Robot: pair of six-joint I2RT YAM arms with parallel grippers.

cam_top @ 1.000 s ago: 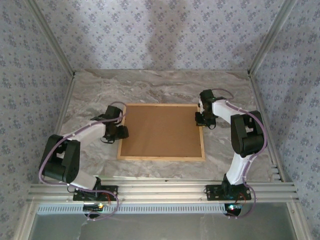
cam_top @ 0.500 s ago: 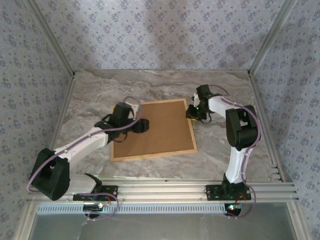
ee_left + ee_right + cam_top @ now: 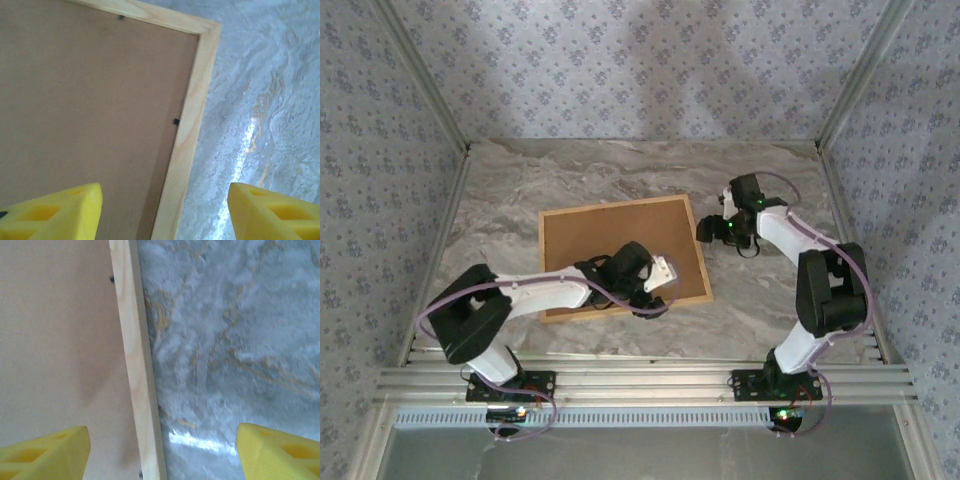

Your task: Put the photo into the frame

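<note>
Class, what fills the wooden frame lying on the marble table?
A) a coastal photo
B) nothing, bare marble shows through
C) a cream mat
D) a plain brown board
D: within the pale wood border of the frame lies a plain brown board, with no picture showing.

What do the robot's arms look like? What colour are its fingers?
The left arm and right arm match: white tube-shaped links, chunky black joints, thin purple cables looping alongside. The fingers are bright yellow blocks with hollow cut-outs.
</note>
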